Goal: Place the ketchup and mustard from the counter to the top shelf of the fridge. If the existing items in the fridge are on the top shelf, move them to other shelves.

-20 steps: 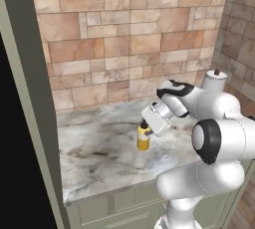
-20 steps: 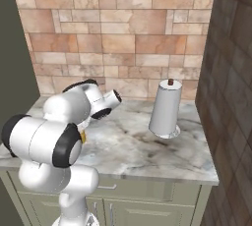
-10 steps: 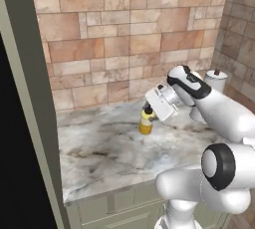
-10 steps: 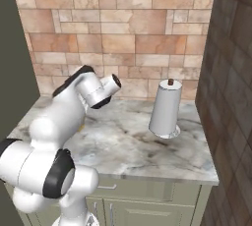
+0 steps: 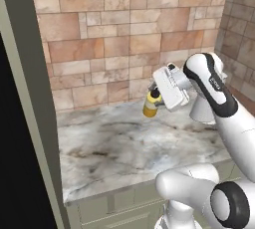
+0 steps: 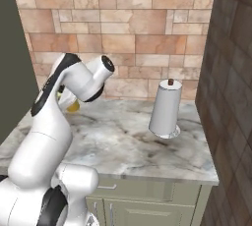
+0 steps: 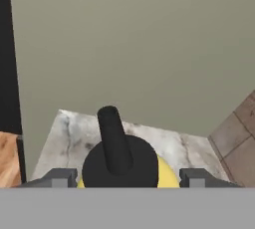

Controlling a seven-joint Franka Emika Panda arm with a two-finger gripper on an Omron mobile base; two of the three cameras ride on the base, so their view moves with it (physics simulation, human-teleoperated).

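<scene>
The mustard (image 5: 150, 105), a yellow bottle with a black nozzle, hangs tilted above the counter (image 5: 124, 148) near the back wall. My gripper (image 5: 156, 98) is shut on it. In the hand view the black nozzle and yellow shoulder of the mustard (image 7: 117, 146) sit between my fingertips (image 7: 60, 177), with my gripper (image 7: 127, 178) looking over the counter (image 7: 74, 126) toward a tall grey-green panel. From the right base view a sliver of the mustard (image 6: 73, 105) shows behind my arm. The black fridge (image 5: 20, 173) side lies at the far left. The ketchup, the shelves and the existing items are out of view.
A white paper towel roll (image 6: 166, 108) stands upright at the back right of the counter (image 6: 123, 136). A tall grey-green panel (image 5: 27, 83) bounds the counter on the left. A dark brown wall (image 6: 231, 97) closes the right side.
The arm has stretched out and raised the mustard from just above the counter to higher up near the back wall, tilting it.
</scene>
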